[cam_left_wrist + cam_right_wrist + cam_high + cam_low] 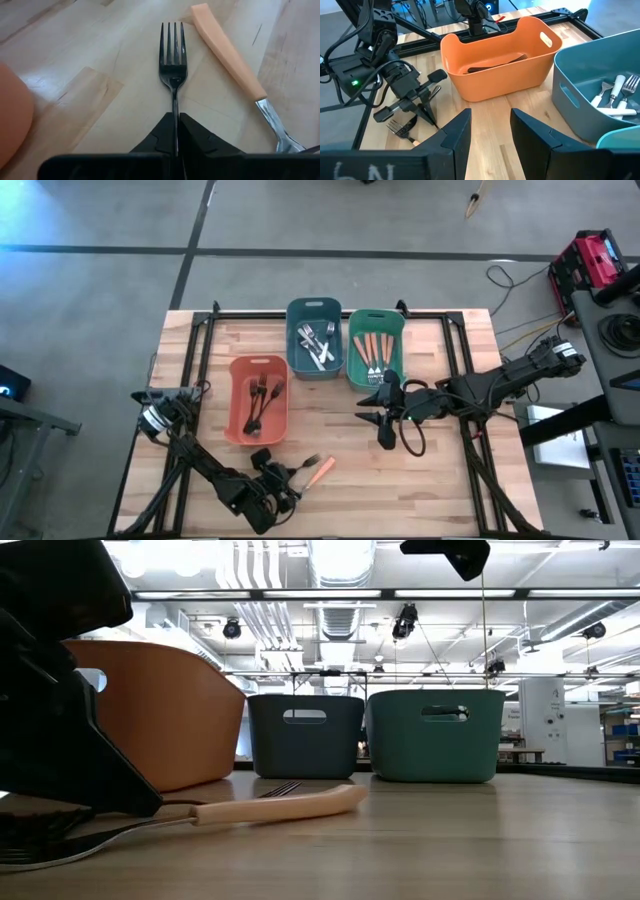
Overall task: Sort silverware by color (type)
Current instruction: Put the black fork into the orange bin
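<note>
A dark bronze fork (173,55) lies on the wood table near its front edge, tines pointing away from my left gripper (176,116), which is shut on its handle. Right beside it lies an orange-handled fork (227,52), flat on the table. In the high view my left gripper (296,471) sits at the near edge, in front of the salmon bin (257,398). My right gripper (378,420) hangs open above the table's middle right, in front of the green bin (375,345), with nothing between its fingers (457,132). My left gripper pinches the dark fork's thin handle (175,107) between its two fingers, just behind the neck. The fingers slant down from the table's near left and lie along the fork. The tines (285,787) reach out ahead, low over or on the table.
The salmon bin holds dark forks (495,62), the blue bin (312,338) holds white-handled silver pieces (615,92), and the green bin holds orange-handled ones. The blue and green bins stand at the table's far edge, the salmon bin nearer at the left. Bare wood lies between the bins and the near edge.
</note>
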Robot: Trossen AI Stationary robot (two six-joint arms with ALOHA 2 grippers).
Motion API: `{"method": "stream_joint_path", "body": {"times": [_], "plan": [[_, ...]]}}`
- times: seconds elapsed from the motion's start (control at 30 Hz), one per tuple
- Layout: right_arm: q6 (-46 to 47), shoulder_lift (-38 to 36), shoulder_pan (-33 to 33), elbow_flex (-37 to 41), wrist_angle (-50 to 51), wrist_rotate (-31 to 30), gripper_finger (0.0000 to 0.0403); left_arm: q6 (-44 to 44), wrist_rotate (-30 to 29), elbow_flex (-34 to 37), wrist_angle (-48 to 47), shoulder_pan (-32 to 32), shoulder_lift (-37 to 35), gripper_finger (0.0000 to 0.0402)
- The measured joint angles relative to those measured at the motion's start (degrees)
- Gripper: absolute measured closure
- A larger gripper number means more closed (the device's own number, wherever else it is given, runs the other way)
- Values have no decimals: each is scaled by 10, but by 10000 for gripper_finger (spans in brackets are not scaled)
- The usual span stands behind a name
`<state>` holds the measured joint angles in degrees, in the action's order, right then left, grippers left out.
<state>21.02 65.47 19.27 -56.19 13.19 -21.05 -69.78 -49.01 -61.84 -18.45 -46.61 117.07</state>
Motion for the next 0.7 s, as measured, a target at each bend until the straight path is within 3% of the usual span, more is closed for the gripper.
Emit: {"method": "stream_joint_path", "body": {"times": [0.3,0.7], "plan": [[0,0,0,3,0,0,275,6,0,2,-10,0,-18,401],[0,0,0,3,0,0,275,60,-5,-2,-37,-2,-112,401]]}}
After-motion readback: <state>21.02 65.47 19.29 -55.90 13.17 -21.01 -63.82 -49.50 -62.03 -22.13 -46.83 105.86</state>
